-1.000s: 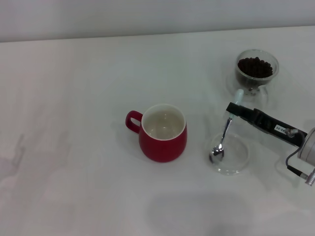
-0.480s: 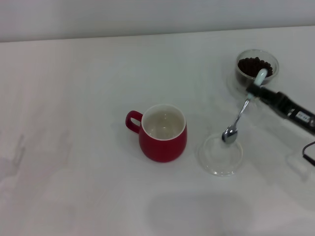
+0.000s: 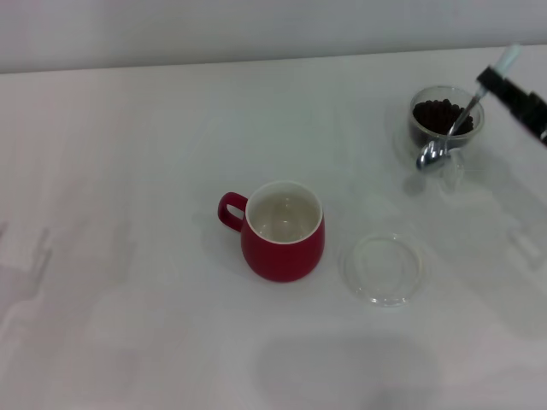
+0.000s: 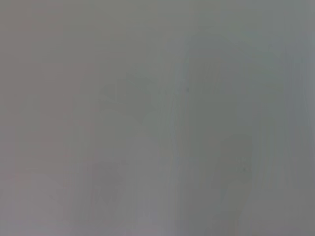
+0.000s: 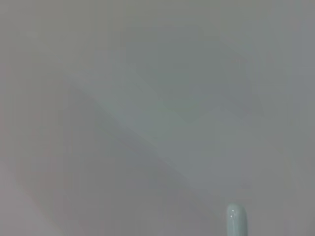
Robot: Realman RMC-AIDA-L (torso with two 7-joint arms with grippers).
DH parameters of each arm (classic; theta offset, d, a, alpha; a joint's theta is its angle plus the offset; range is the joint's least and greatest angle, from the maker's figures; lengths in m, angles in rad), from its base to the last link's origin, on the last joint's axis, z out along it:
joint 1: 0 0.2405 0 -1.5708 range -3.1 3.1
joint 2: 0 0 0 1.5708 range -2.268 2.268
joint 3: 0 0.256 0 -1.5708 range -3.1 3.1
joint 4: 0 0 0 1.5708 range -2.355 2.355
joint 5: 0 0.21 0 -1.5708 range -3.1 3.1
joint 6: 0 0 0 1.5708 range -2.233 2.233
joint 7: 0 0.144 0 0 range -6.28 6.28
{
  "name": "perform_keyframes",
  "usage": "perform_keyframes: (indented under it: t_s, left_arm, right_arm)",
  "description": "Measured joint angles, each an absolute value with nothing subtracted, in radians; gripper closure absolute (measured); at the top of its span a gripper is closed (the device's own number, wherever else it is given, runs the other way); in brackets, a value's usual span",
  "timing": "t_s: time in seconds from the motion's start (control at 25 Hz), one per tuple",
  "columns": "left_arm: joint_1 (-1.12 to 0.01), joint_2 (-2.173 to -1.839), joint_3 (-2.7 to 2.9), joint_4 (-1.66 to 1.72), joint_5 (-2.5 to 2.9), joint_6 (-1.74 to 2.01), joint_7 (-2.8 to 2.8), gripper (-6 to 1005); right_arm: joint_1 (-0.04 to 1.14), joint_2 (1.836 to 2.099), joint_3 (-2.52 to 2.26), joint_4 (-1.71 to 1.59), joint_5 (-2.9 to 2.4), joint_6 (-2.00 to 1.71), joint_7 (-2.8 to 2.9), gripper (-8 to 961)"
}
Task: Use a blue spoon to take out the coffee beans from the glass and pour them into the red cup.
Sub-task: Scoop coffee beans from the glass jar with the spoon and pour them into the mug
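I am looking down at a plain white table (image 3: 128,171) with a pale wall behind it. I am counting one red cup (image 3: 283,231), one glass (image 3: 445,120), one flat clear saucer (image 3: 382,268) and one blue spoon (image 3: 461,115). The red cup is sitting near the middle of the table, handle toward my left, its white inside showing no beans. The saucer is lying just to its right, apart from it. The glass is standing at the far right and is holding the coffee beans (image 3: 442,116), too many to count. The right gripper (image 3: 500,83) is entering at the far right edge, clenched on the spoon's pale handle; the handle tip is sticking up past it, also showing in the right wrist view (image 5: 236,220). The spoon is slanting down from the gripper across the glass, its silver bowl hanging just outside the near rim. I am seeing nothing of the left gripper.
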State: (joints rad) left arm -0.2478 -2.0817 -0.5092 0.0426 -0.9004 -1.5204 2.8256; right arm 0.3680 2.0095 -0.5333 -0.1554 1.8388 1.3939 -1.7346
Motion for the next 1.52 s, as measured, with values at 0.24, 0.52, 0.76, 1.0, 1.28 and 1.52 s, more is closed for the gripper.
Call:
perform_keyframes:
  t_s: [0.24, 0.52, 0.76, 1.0, 1.28, 1.52]
  left_arm:
    - [-0.248, -2.081, -0.509, 0.035, -0.9, -1.522, 2.826, 401]
    - [-0.246, -2.083, -0.509, 0.035, -0.901, -1.541, 2.826, 401]
    - [-0.25, -2.081, -0.509, 0.034, -0.902, -1.545, 2.826, 401]
    - [-0.248, -2.082, -0.509, 0.034, -0.902, -1.545, 2.826, 401]
    - [-0.244, -2.083, -0.509, 0.034, -0.902, -1.545, 2.826, 402]
    - [-0.248, -2.083, -0.509, 0.034, -0.902, -1.539, 2.826, 402]
  right_arm:
    - [0.423, 2.012, -0.488, -0.136, 1.942, 1.335, -1.917, 817]
    - [0.487, 2.02, -0.48, -0.128, 2.045, 1.23, -2.169, 816]
    - [0.509, 2.016, -0.48, -0.141, 2.05, 1.196, -2.28, 817]
    - [0.514, 2.017, -0.485, -0.139, 2.049, 1.195, -2.37, 816]
    - [0.516, 2.017, -0.491, -0.133, 2.045, 1.192, -2.41, 817]
    - [0.513, 2.018, -0.516, -0.122, 2.043, 1.173, -2.46, 817]
